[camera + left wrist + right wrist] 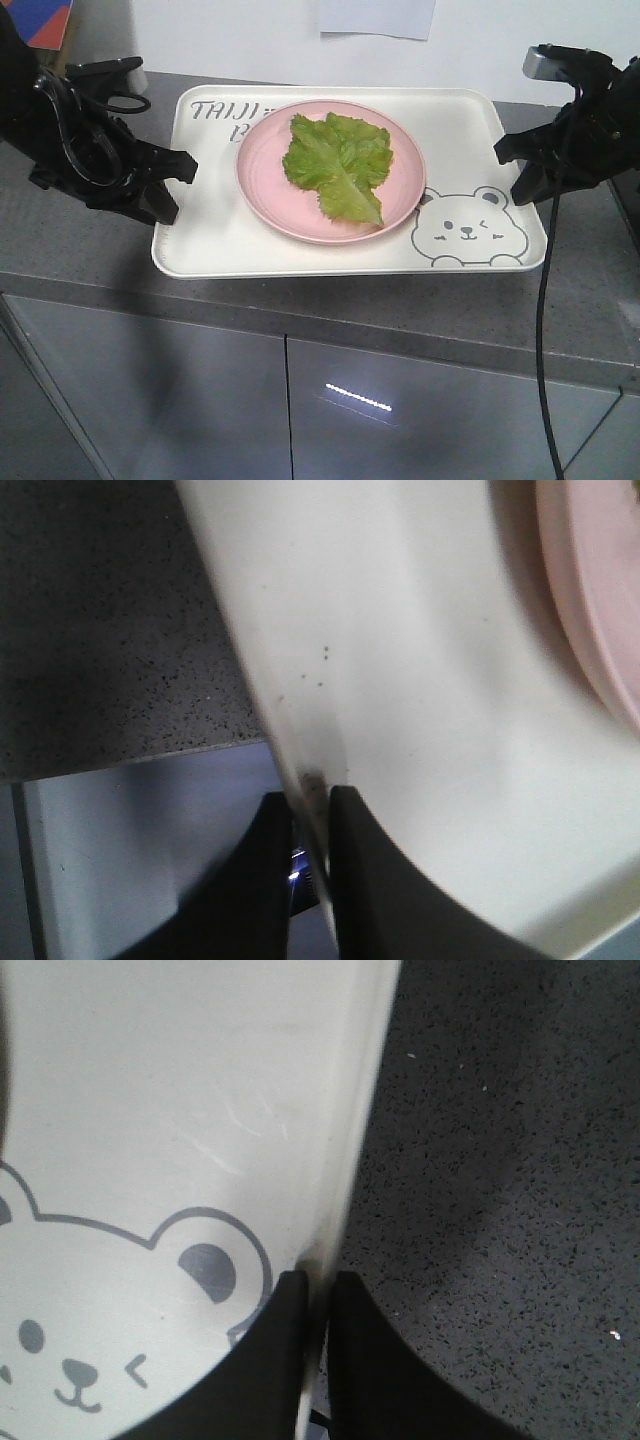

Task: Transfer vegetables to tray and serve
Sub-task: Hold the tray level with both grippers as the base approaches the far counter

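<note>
Cabinet front: grey doors point(300, 410) fill the bottom of the front view, nearest the camera, under the table point(80, 240).
Tray: cream tray point(200, 250) is held above the table, centre frame, long axis left-right, slightly skewed; bear drawing point(468, 228) at its lower right corner.
Vegetables: lettuce leaf point(340, 165) sits on the pink plate point(265, 195), which is on the tray (so the transfer looks done, serving remains, my read).
Leaf axis: long axis runs upper left to lower right, narrow end pointing at the bear.
Left gripper: left gripper point(312, 825) at frame left, clenched on the tray's rim, jaws either side of the edge in the wrist view.
Right gripper: right gripper point(318, 1305) at frame right, likewise clamped on the opposite rim beside the bear's ear.
Why: opposite short edges pinched, presumably for a level two-arm lift so the plate does not slide.
Lift state: the tray is off the table.
</note>
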Tool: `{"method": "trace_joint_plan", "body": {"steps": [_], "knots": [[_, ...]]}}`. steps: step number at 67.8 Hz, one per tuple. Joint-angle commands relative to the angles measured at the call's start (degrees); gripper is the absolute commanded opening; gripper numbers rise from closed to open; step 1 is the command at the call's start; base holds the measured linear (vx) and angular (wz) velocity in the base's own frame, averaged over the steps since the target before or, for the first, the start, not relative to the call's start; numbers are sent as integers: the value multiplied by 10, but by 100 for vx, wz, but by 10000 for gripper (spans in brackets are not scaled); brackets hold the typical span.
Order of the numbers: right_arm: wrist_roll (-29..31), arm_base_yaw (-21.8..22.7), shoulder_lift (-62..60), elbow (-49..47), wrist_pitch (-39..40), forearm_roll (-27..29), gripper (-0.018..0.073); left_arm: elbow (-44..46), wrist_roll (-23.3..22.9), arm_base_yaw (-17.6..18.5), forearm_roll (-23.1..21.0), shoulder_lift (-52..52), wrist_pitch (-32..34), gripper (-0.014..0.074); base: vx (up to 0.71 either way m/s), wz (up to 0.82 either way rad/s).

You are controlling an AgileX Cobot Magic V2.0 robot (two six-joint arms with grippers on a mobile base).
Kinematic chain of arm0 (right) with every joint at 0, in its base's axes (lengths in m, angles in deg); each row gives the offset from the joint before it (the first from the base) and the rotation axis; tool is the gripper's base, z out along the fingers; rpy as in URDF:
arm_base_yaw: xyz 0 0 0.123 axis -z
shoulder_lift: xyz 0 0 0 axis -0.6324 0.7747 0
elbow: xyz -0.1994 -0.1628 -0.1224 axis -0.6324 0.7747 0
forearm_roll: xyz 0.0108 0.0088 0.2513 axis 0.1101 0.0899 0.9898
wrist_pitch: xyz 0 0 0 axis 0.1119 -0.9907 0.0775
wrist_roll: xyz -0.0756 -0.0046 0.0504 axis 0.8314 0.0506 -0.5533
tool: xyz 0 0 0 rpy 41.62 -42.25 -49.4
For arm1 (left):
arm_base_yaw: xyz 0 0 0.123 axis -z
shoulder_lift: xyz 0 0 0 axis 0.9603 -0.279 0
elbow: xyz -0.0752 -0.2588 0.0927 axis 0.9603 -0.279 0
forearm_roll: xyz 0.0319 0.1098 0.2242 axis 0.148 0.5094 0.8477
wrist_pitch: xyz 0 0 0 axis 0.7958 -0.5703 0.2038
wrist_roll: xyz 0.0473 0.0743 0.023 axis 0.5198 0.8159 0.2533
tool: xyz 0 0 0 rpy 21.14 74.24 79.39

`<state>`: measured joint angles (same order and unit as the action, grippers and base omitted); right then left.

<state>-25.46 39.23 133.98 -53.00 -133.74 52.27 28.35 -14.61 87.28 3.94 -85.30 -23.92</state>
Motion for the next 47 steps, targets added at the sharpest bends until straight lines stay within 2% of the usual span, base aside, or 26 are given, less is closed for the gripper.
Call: {"method": "trace_joint_plan", "body": {"steps": [1,47], "knots": [[18,-16,-33,-19,4,115,-6,22,24,22,-117,28,30,-6,5,2],[18,-16,-33,-19,3,115,-6,22,24,22,-117,28,30,-6,6,-2]]}}
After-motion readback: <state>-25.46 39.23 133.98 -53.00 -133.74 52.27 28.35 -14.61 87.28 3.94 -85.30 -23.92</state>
